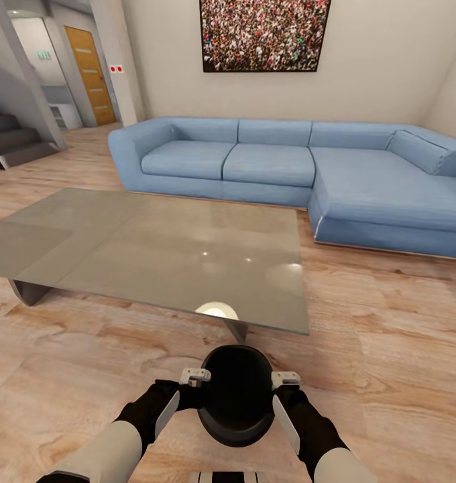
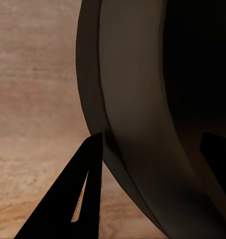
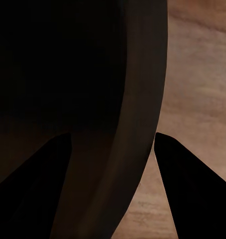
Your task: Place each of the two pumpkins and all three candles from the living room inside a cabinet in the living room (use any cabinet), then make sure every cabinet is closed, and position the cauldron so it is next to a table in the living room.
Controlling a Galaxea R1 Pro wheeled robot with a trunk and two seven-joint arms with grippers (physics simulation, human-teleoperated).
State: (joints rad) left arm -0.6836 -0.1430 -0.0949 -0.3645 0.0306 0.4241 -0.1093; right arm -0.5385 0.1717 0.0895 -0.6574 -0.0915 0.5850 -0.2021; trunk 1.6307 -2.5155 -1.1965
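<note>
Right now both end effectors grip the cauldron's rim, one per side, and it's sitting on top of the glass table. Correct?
Not quite. The cauldron is not on the table: the head view shows it short of the near edge, over the wood floor. The rest holds: left end effector and right end effector each straddle the rim on opposite sides.

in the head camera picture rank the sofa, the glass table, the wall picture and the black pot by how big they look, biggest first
1. Sofa and table: both span much of the frame and look about alike, so I won't rank them.
2. Wall picture, cut off by the top edge.
3. Cauldron, smallest even though nearest the camera, held between the left gripper and right gripper.
</note>
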